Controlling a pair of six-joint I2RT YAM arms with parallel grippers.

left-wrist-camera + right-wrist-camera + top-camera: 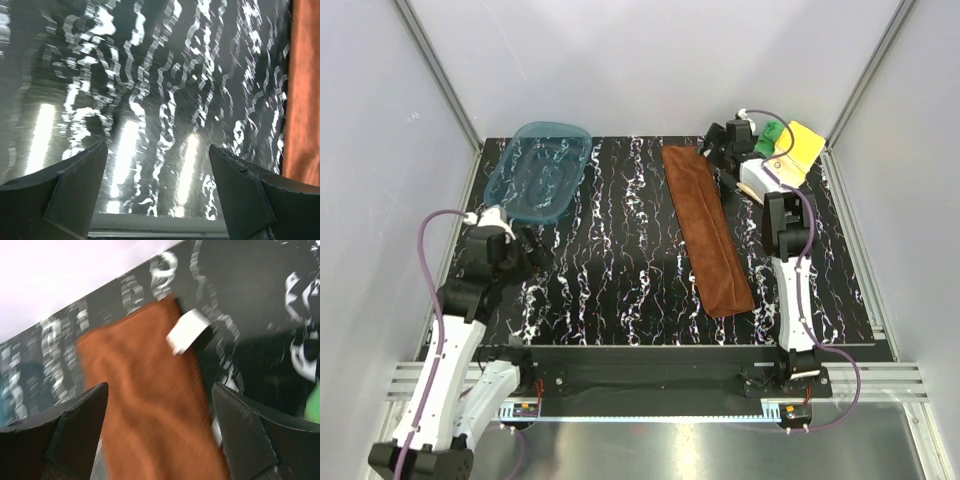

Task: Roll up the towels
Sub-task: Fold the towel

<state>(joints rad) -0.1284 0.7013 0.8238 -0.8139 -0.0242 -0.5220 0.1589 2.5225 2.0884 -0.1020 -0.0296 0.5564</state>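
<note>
The rust-brown towel (pixel 708 230) lies flat as a long strip right of the table's middle, running from the far edge toward the near right. In the right wrist view the brown towel (pixel 145 405) fills the space under my right gripper (pixel 160 388), its white tag (pixel 187 330) at the far corner. My right gripper (pixel 718 148) hovers open over the strip's far end, holding nothing. The green towel (pixel 775 135) and the yellow towel (pixel 802 148) sit at the far right corner. My left gripper (pixel 520 255) is open over bare table (pixel 157 146), with the brown towel's edge (pixel 305 90) at its right.
A translucent teal tray (pixel 540 170) rests at the far left corner of the black marbled table (pixel 610 270). Grey walls close in the back and both sides. A sliver of green (pixel 314 405) shows at the right wrist view's right edge.
</note>
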